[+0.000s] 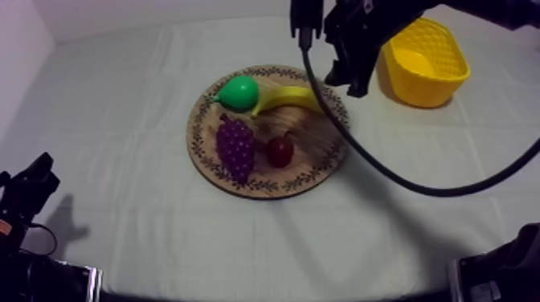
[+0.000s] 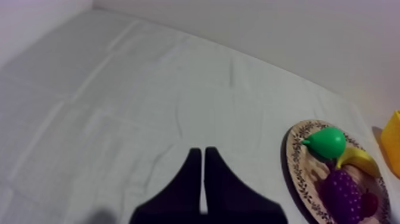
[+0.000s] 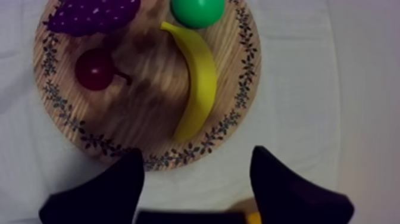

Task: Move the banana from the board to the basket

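Curved yellow toy banana (image 1: 285, 99) lies on the round patterned-rim wooden board (image 1: 317, 157), ungrasped. Right gripper (image 3: 197, 156) hovers at the board's edge, jaws wide and empty; left gripper (image 2: 203, 156) closed on nothing. Grasp, lift and drop into the yellow plastic basket (image 1: 423, 95) remain.

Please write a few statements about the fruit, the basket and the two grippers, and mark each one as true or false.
1. The banana lies on the wooden board. True.
2. The right gripper is shut on the banana. False: the right gripper is open and empty, above the board's edge near the banana's end.
3. The pear is in the yellow basket. False: the pear lies on the board, beside the banana.
4. The left gripper is shut on nothing. True.
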Robot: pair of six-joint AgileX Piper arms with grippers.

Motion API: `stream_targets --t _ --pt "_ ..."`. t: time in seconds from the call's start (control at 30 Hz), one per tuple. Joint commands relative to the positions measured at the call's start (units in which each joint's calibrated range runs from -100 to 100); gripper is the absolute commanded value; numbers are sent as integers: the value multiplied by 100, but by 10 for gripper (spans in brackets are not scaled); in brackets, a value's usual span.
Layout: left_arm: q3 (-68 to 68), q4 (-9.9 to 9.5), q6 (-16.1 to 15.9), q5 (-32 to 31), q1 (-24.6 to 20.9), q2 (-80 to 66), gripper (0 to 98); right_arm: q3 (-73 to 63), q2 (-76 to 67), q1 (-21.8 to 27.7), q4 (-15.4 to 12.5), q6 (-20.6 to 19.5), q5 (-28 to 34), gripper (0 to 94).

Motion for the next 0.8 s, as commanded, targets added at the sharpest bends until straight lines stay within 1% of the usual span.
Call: stream_targets --t 0.0,0.37,0.77 --pt "2 0 1 -1 -1 -3 1 6 74 -18 10 -17 -3 513" --pt "2 0 1 -1 -1 -3 1 -336 958 -97 80 -163 -173 508" --pt "2 0 1 -1 -1 -3 1 -1298 2282 -178 273 -373 -155 505"
